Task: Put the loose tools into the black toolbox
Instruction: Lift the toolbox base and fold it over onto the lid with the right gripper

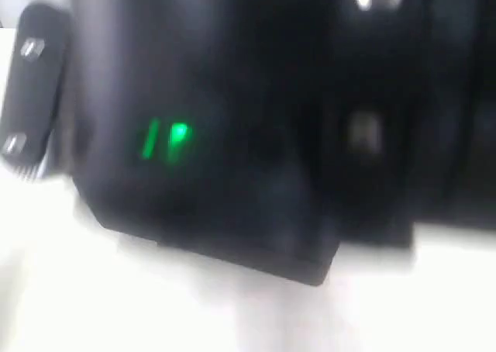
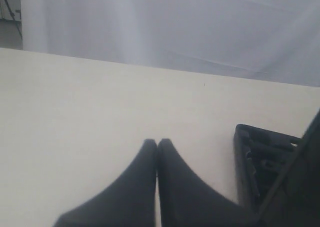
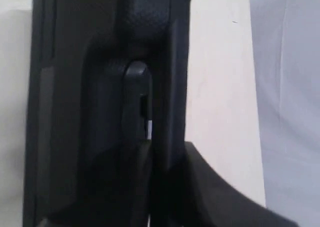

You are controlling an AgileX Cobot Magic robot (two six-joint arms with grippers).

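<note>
Empty left hand (image 2: 157, 143) pressed together, right hand (image 3: 165, 146) unclear; black toolbox (image 3: 100, 62) runs lengthwise ahead.

Black arm housing (image 1: 232, 81); green indicator lights (image 1: 167, 139); silver screws (image 1: 31, 50); left gripper (image 2: 157, 144) matte black, tapered.

The black toolbox (image 2: 247, 162) is moulded plastic with ribbed recesses and a textured edge. It lies on the pale surface (image 2: 100, 137). Whether it is open cannot be told.
</note>
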